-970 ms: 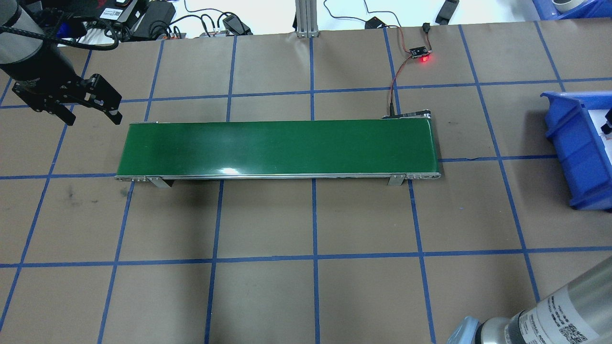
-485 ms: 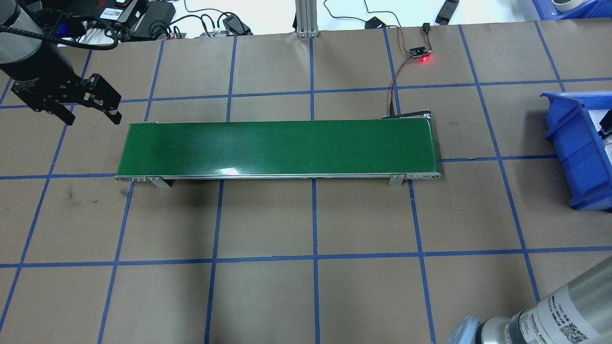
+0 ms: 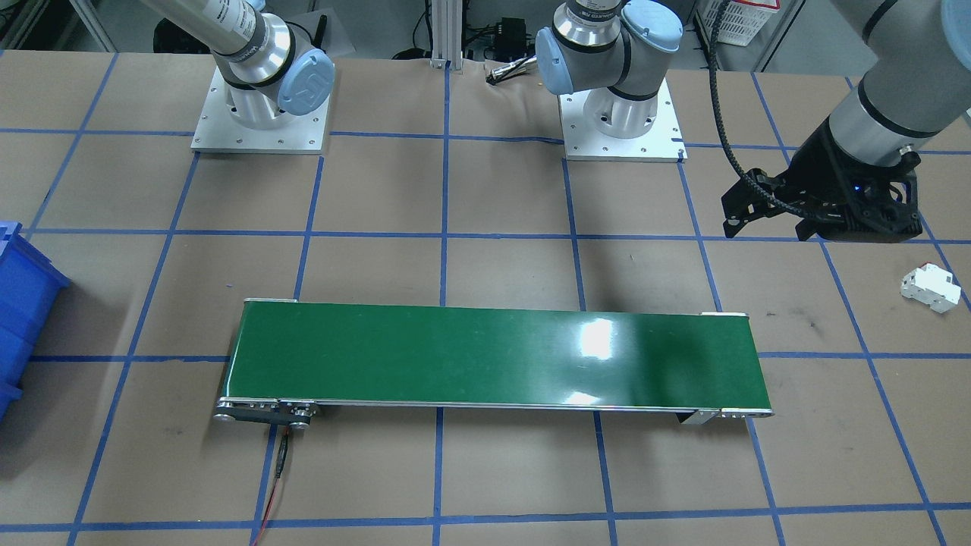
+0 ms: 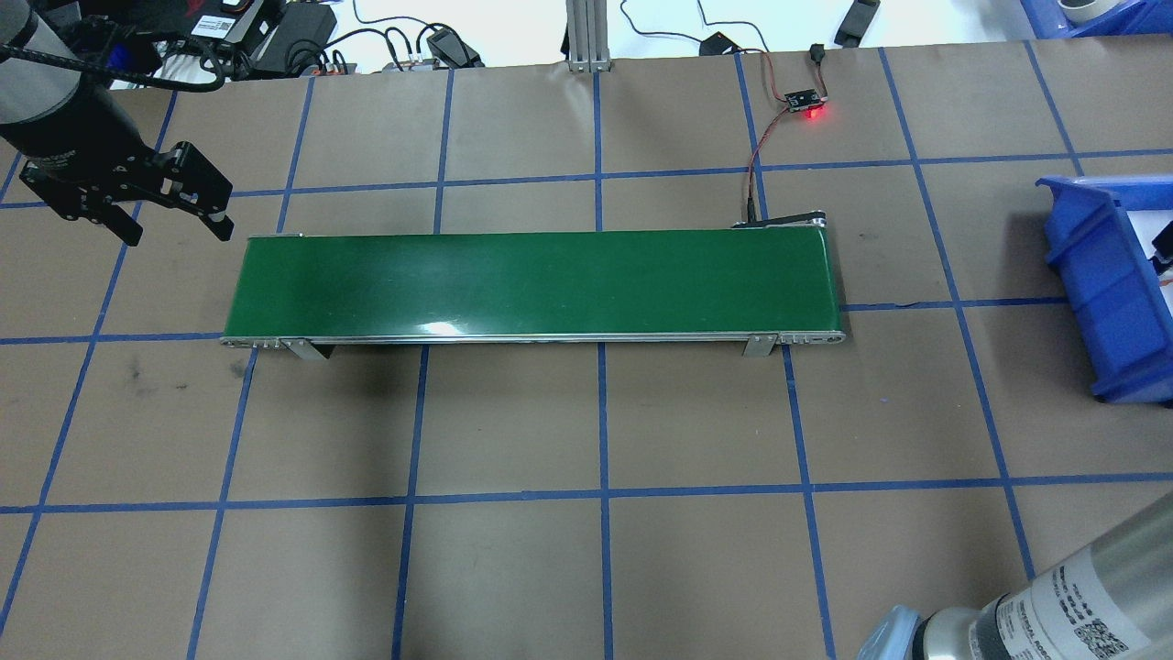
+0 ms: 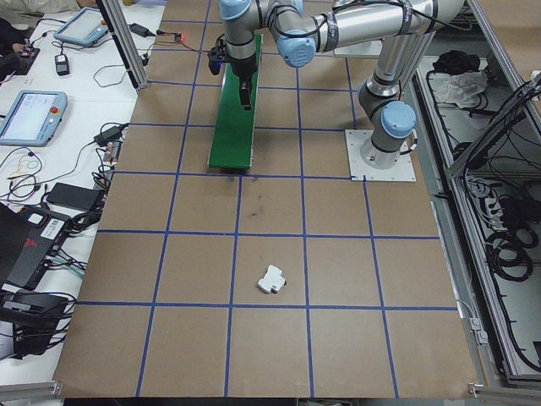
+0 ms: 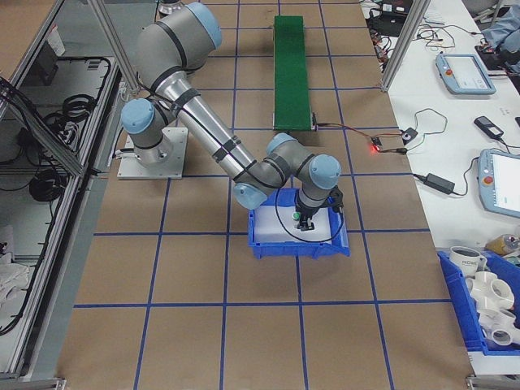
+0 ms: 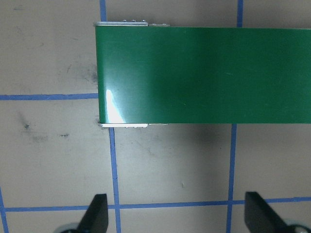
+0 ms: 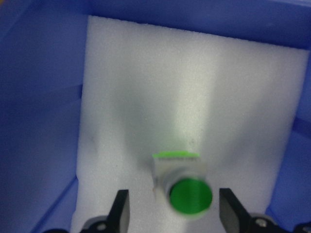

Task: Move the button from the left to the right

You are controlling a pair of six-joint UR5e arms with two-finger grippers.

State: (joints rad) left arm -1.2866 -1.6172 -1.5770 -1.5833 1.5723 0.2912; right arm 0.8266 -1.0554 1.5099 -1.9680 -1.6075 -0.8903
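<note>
Counter [image 4: 513, 568] covered in brown paper with a blue tape grid; long green conveyor belt [image 4: 531, 284] lies across its middle, nothing on its surface, and a red-and-black wire runs from its right end to a small board with a lit red LED [image 4: 810, 112]. Blue bin [image 6: 298, 234] sits at the counter's right end, lined with white foam [image 8: 194, 107]. Right arm reaches down into the bin; right end effector [image 8: 173, 213] is released, both fingers spread, one on each side of the button [image 8: 183, 182] with a visible gap to each, in the blurred wrist view. Button rests on the foam inside the bin, tilted so the round green cap faces the wrist camera, lime-green base behind it, pale body between. Left arm stands off the left end of the belt, just beyond its corner; left end effector [image 4: 169, 225] is released, fingers wide apart and holding nothing, hanging above bare paper with the belt end in its wrist view. White boxy block with red marks [image 3: 930, 288] lies on the counter well apart from the belt, out past the left arm. Cables and power bricks lie along the far edge of the counter
</note>
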